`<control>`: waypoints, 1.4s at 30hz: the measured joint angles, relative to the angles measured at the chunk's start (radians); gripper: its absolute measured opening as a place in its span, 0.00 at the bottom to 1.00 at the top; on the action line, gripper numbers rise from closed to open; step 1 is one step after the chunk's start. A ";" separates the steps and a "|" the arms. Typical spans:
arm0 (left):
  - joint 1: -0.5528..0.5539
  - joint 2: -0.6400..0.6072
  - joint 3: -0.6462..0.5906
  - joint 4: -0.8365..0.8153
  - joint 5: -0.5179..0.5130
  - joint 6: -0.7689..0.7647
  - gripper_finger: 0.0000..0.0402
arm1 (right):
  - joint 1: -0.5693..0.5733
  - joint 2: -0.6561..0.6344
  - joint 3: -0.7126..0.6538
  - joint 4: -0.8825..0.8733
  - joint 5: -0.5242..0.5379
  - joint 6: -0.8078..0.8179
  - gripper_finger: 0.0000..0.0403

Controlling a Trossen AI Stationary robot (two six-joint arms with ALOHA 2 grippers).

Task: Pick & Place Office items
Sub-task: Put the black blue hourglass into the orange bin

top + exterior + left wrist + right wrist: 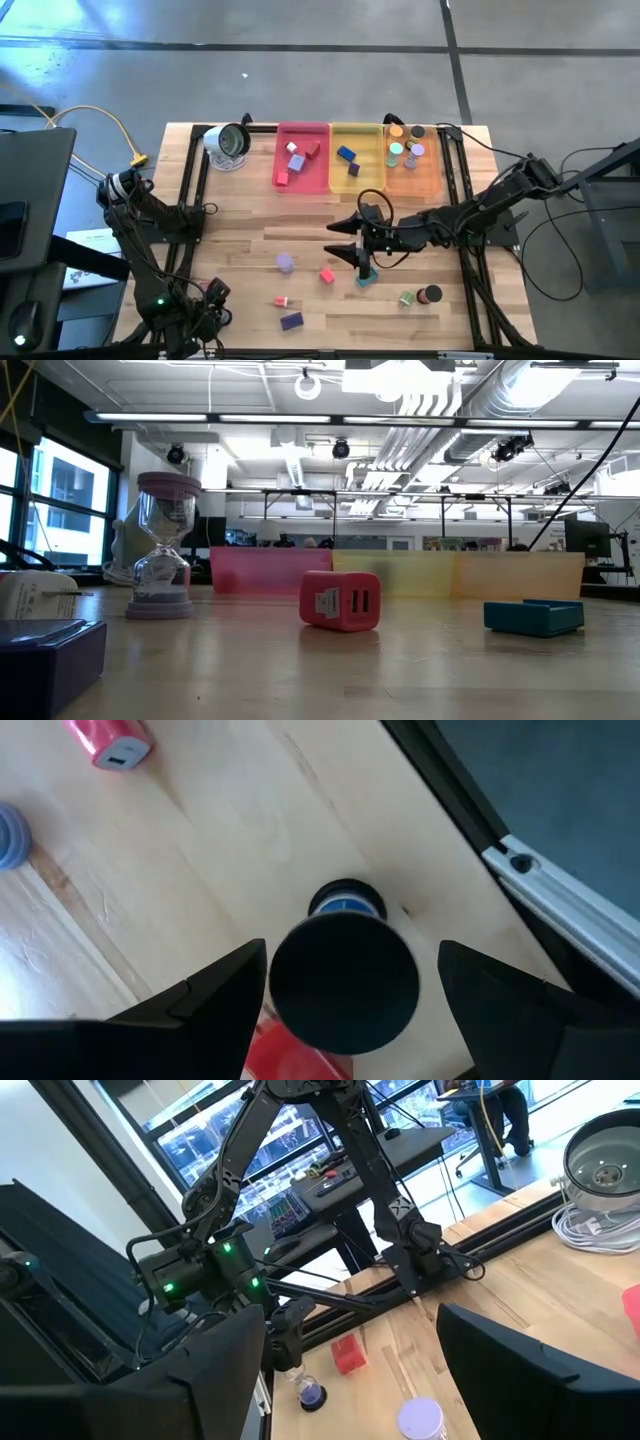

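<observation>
Although a fair share of the office items already sits in the trays along the upper middle of the high view, about seven pieces are still loose on the lower table, so I judge the sorting roughly half done. From left to right, the pink tray [302, 182] holds red and pale blocks, the yellow tray [352, 185] two dark blue ones, and the orange tray [412, 180] a cluster of discs.

Below lie a lavender cylinder [285, 262], a purple block [291, 321], a red block [326, 275], a teal block [366, 279] and a black disc [432, 294].

At the lower left the left gripper [213, 300] reaches down over a black-capped hourglass, fingers spread. At mid-frame the right gripper [362, 262] hovers over the teal block, fingers apart and empty.
</observation>
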 joint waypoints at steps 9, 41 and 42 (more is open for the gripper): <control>0.001 0.000 -0.003 0.001 -0.015 0.033 0.71 | 0.000 0.000 0.000 0.001 0.000 -0.008 0.71; 0.009 -0.034 -0.107 0.131 -0.008 0.058 0.51 | 0.000 0.000 0.000 -0.006 0.003 -0.094 0.71; 0.011 -0.044 -0.107 0.122 -0.017 0.049 0.51 | 0.000 0.000 0.000 -0.006 0.004 -0.094 0.71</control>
